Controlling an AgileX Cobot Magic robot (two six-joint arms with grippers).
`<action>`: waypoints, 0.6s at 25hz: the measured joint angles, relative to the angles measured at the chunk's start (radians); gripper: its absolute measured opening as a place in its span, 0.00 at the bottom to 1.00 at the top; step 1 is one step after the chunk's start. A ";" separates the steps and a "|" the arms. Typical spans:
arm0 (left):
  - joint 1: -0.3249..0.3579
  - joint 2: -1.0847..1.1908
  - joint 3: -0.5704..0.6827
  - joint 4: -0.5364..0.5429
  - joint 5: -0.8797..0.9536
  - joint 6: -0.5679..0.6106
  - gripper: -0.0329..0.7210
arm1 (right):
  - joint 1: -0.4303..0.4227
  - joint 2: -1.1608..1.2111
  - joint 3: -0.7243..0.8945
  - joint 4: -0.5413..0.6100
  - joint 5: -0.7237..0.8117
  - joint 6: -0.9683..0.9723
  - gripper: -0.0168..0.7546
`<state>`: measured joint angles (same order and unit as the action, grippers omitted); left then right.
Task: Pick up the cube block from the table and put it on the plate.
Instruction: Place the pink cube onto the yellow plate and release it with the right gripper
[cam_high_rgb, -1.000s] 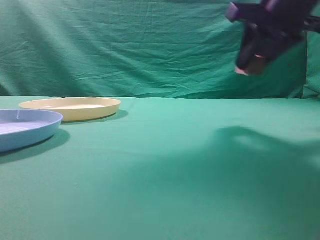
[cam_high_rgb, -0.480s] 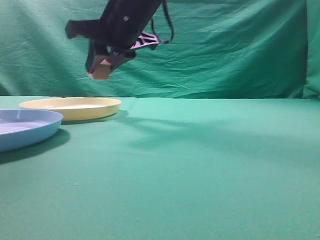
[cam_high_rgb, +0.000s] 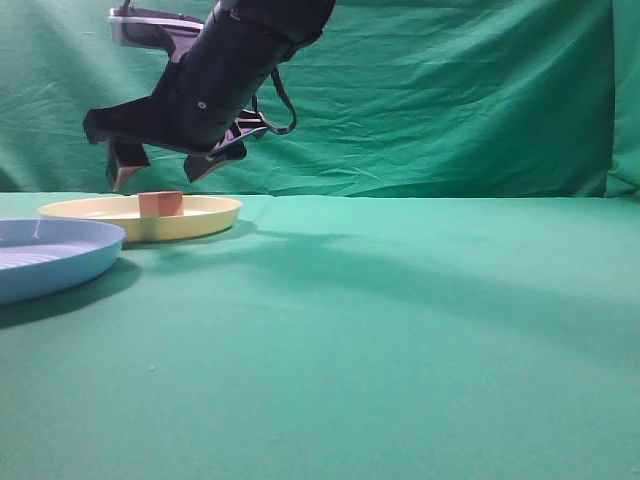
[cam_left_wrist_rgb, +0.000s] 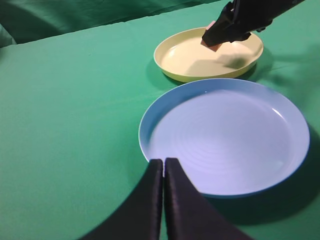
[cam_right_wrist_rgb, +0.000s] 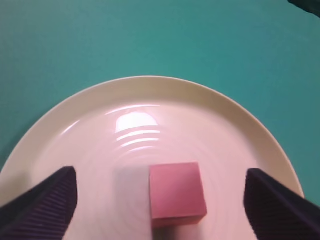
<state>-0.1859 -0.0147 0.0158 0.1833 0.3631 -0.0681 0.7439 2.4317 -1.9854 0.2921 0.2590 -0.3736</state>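
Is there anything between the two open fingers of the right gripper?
Yes. In the right wrist view the cube block lies on the plate between the fingers of the right gripper, touching neither.

Two round plates sit on one green table (cam_high_rgb: 400, 330): one pale yellow plate (cam_high_rgb: 210, 215) and one light blue plate (cam_high_rgb: 60, 262). One small reddish-pink cube (cam_high_rgb: 160, 204) is on the yellow plate. Two dark robot grippers are in view: the right gripper (cam_high_rgb: 168, 168) and the left gripper (cam_left_wrist_rgb: 163, 172).

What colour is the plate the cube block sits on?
Pale yellow plate, clearest in the exterior high view.
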 joint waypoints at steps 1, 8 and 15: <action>0.000 0.000 0.000 0.000 0.000 0.000 0.04 | 0.000 0.000 0.000 0.000 0.003 0.000 0.84; 0.000 0.000 0.000 0.000 0.000 0.000 0.04 | -0.022 -0.131 0.000 -0.006 0.240 0.000 0.68; 0.000 0.000 0.000 0.000 0.000 0.000 0.04 | -0.097 -0.371 0.000 -0.013 0.727 0.027 0.08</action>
<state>-0.1859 -0.0147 0.0158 0.1833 0.3631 -0.0681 0.6465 2.0610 -1.9854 0.2788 0.9861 -0.3468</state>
